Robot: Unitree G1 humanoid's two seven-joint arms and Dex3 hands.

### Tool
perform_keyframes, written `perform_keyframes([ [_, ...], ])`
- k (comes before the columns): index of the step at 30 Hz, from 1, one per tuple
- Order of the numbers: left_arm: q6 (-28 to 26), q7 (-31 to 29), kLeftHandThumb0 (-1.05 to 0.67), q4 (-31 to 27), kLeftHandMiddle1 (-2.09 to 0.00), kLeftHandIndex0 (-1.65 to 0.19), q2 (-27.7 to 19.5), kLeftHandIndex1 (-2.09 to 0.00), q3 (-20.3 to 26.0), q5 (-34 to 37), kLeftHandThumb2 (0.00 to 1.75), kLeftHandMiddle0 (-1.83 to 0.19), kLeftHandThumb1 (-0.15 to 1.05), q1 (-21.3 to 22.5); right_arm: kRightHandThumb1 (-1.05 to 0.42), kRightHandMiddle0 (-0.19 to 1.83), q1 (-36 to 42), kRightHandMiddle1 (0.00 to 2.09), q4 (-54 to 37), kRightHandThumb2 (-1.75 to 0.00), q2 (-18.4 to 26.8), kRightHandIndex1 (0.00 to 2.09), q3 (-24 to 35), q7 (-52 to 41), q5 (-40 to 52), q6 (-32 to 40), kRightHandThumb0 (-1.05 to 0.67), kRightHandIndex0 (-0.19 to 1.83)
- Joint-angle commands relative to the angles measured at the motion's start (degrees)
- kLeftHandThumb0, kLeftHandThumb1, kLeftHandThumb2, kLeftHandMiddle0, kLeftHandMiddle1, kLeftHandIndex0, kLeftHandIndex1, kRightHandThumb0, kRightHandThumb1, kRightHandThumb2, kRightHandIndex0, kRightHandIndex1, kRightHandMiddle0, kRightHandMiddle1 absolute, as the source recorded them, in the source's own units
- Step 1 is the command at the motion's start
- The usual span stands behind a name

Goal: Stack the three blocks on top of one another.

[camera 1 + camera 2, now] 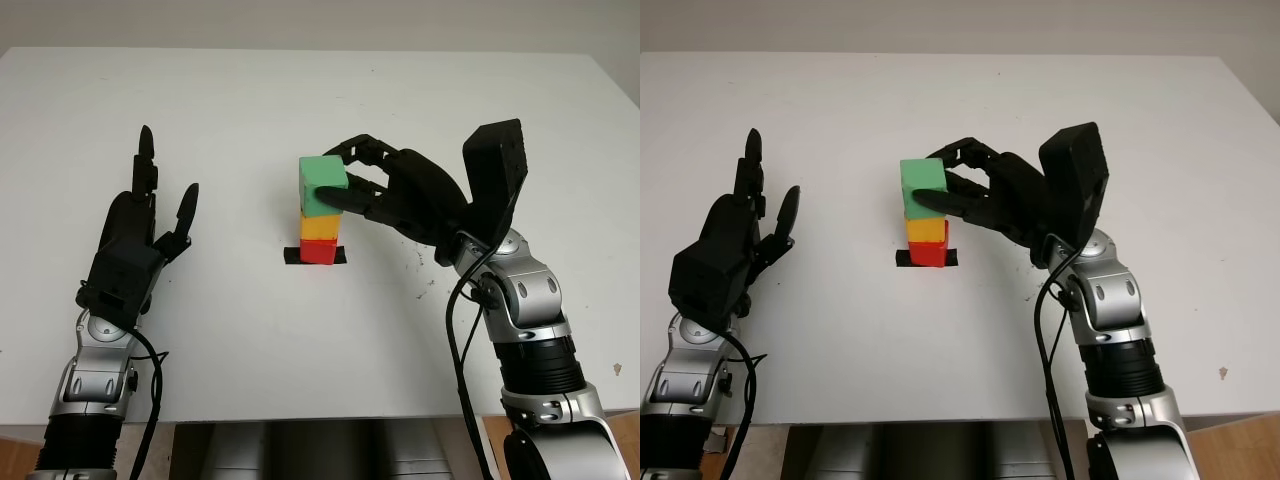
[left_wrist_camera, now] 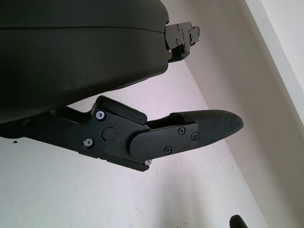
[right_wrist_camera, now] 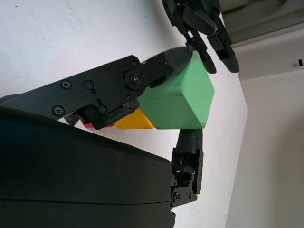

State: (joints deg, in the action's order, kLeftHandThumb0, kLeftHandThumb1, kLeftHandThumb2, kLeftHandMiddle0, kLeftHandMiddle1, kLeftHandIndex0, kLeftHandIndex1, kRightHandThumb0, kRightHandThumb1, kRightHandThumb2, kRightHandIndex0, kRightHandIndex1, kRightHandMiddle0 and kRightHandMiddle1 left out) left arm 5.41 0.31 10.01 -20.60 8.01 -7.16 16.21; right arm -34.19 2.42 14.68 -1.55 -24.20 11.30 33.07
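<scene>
1. Now we are letting go of the green block (image 1: 323, 184) with our right hand (image 1: 405, 195), its fingers (image 1: 338, 203) opening around the block at its near and far sides, above the middle of the white table (image 1: 300, 90).
2. The green block sits on top of the yellow block (image 1: 319, 227), which in turn stands on the red block (image 1: 319, 251); the red one rests on a strip of black tape (image 1: 290, 256) on the table.
3. We judge the stack to be all but built, with 3 blocks in 1 column and only the release left.
4. In the right wrist view, the green block (image 3: 178, 97) looks bigger than the yellow one (image 3: 134, 120) and overhangs it; we cannot tell whether its underside lies flat on the yellow block.
5. The main risk is in letting go: if 1 finger drags on the green block as it comes away, it could twist or push the block off the narrow yellow top.
6. A tilted landing would do the same, and a sideways nudge could topple the whole column.
7. Our left hand (image 1: 135, 240) is open, held above the table well apart from the stack, and holds nothing.
</scene>
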Motion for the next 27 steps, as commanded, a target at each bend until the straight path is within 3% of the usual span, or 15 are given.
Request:
perform_keyframes([
  [1, 0.46, 0.03, -0.75, -0.66, 0.00, 0.19, -0.03, -0.02, 0.04, -0.19, 0.60, 0.19, 1.05, -0.32, -0.94, -0.05, 0.25, 0.94, -0.86, -0.05, 0.96, 0.02, -0.18, -0.75, -0.15, -0.62, -0.62, 0.01],
  [8, 0.70, 0.35, -0.75, -0.47, -0.01, 0.18, -0.07, -0.04, 0.04, -0.65, 0.60, 0.19, 1.05, -0.21, -0.89, -0.18, 0.63, 0.07, -1.42, -0.05, 2.02, 0.00, 0.56, -5.69, 2.57, -1.33, -0.72, -0.19],
  [18, 0.36, 0.62, -0.76, -0.30, -0.02, 0.18, -0.16, -0.04, 0.04, -1.18, 0.61, 0.19, 1.05, -0.19, -0.88, -0.19, 3.05, 0.00, -4.77, -0.06, 4.68, 0.00, 2.26, -11.94, 6.29, -4.88, -0.97, -0.19],
  [23, 0.77, 0.00, -0.75, 0.02, -0.01, 0.19, 0.03, -0.04, 0.30, -0.11, 0.61, 0.19, 1.05, -0.02, -0.93, -0.19, 5.04, 0.00, -9.01, -0.07, 4.44, 0.00, 5.57, -10.47, 8.40, -7.06, -1.04, -0.19],
  [27, 0.72, 0.10, -0.75, 0.51, -0.01, 0.19, -0.03, -0.05, 0.41, 0.12, 0.60, 0.19, 1.05, 0.18, -1.04, -0.19, 6.67, 0.00, -9.03, -0.54, 0.47, 0.00, 9.23, -2.61, 7.73, -13.09, -0.91, -0.19],
])
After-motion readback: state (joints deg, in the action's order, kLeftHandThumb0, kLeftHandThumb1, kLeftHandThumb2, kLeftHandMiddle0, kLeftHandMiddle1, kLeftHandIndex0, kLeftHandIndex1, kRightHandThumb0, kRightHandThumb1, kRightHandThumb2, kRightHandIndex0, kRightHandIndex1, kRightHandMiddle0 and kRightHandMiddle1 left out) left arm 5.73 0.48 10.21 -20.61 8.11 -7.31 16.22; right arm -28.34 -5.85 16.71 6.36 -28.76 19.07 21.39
